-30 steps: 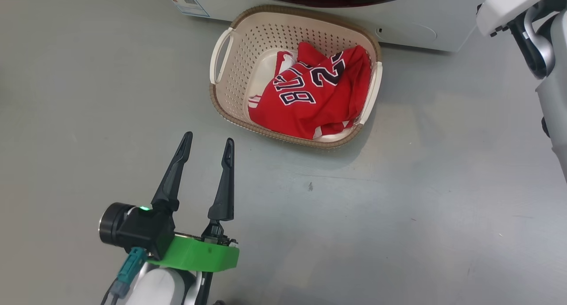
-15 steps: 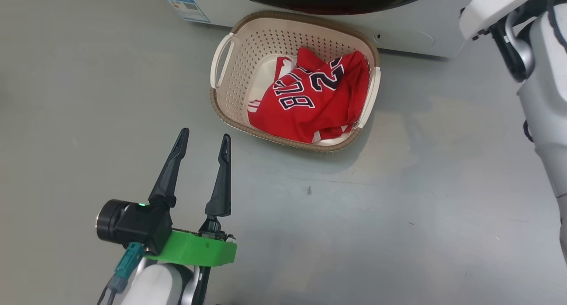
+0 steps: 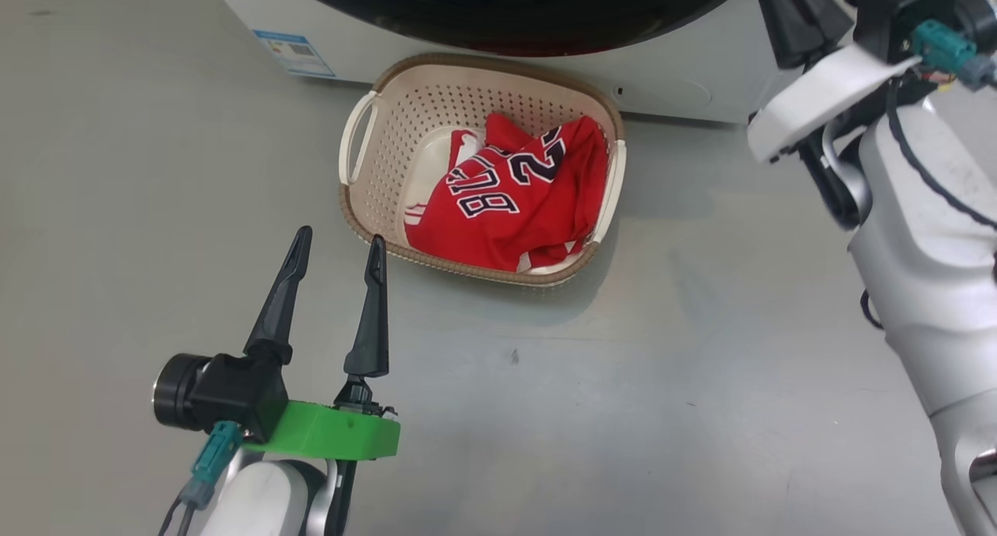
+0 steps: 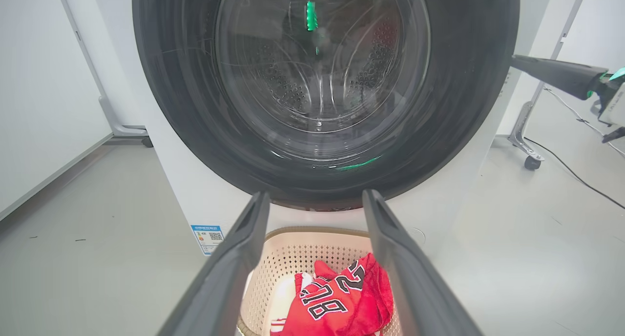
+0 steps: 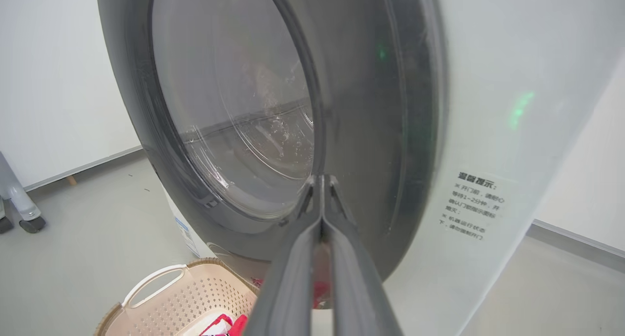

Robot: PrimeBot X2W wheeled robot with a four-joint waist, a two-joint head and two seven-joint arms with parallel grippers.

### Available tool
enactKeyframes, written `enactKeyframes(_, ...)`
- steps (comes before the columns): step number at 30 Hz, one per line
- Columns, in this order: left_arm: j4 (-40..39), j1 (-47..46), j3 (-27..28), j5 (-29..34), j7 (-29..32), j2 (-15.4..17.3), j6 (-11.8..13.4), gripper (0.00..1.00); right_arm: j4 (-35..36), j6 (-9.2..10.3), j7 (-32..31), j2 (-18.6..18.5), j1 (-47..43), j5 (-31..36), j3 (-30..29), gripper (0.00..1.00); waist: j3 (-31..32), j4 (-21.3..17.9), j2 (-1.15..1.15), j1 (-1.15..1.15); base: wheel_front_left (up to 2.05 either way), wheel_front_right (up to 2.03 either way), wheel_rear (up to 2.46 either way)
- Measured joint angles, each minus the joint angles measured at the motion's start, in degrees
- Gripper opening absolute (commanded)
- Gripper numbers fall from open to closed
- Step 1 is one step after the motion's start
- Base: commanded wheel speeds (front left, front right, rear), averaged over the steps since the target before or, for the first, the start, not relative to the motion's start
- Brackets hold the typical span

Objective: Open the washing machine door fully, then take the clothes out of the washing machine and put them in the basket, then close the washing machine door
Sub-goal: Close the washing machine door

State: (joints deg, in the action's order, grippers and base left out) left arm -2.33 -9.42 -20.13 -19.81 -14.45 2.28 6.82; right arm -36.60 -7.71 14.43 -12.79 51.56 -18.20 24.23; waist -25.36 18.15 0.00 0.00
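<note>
The washing machine (image 3: 685, 68) stands at the top of the head view, and the washing machine door (image 4: 322, 82) lies against its front, black rim around clear glass. On the floor just below it sits the basket (image 3: 389, 115), with the clothes (image 3: 514, 201), a red numbered jersey, inside. My left gripper (image 3: 340, 238) hovers open and empty just left of the basket's near rim, and in its own view (image 4: 316, 195) it points at the door. My right gripper (image 5: 321, 179) is shut and empty, its tips close to the door's right rim. Its dark fingers (image 3: 798, 18) show at the upper right.
A blue label sticker (image 3: 294, 53) marks the washer's lower left front. My pale right forearm (image 3: 919, 232) fills the right edge. Bare grey floor (image 3: 623, 403) stretches in front of the basket. A wheeled stand (image 4: 525, 150) and a cable lie right of the machine.
The head camera has shifted, so more of the washer and door rim shows. My right wrist and shut fingers have come into the upper right, moving left toward the door. The left gripper stays open.
</note>
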Motion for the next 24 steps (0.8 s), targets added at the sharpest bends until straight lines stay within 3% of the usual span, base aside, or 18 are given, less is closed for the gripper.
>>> enactKeyframes(5, 0.31, 0.08, 1.11, 0.51, 0.0, 0.0, 0.0, 1.0, 1.64, 0.23, 0.01, 0.3, -4.75, -0.46, -1.54, 0.0, 1.58, -1.39, 0.0, 0.0, 0.0, 0.0, 0.0)
enactKeyframes(6, 0.4, 0.09, 1.22, 0.64, 0.0, 0.0, 0.0, 1.0, 1.99, 0.23, 0.01, 0.4, -5.71, -0.53, -1.81, 0.38, 1.88, -1.67, 0.0, 0.0, 0.0, 0.0, 0.0)
enactKeyframes(7, 0.4, 0.09, 1.33, 0.7, 0.0, -0.01, 0.0, 1.0, 2.46, 0.25, 0.01, 0.56, -6.65, -0.88, -2.15, 0.52, 2.16, -1.98, 0.0, 0.0, 0.0, 0.0, 0.0)
enactKeyframes(8, 0.4, 0.09, 1.33, 0.7, 0.0, -0.01, 0.0, 1.0, 2.46, 0.25, 0.01, 0.56, -6.65, -0.88, -2.15, 0.52, 2.16, -1.98, 0.0, 0.0, 0.0, 0.0, 0.0)
enactKeyframes(9, 0.42, 0.1, 1.44, 0.77, 0.0, 0.0, 0.0, 1.0, 3.32, 0.3, 0.01, 0.65, -7.62, -0.99, -2.48, 0.86, 2.45, -2.3, 0.0, 0.0, 0.0, 0.0, 0.0)
enactKeyframes(10, 0.49, 0.12, 1.52, 0.77, 0.0, 0.0, 0.0, 1.0, 4.24, 0.37, 0.01, 0.89, -8.47, -1.05, -3.05, 1.0, 2.73, -2.61, 0.0, 0.0, 0.0, 0.0, 0.0)
enactKeyframes(24, 3.49, 2.05, 1.96, 1.24, 0.0, 0.02, 0.0, 1.0, 13.16, 3.36, 0.01, 3.36, -22.82, -2.02, -7.66, 1.0, 7.47, -6.95, 0.0, 0.0, 0.0, 0.0, 0.0)
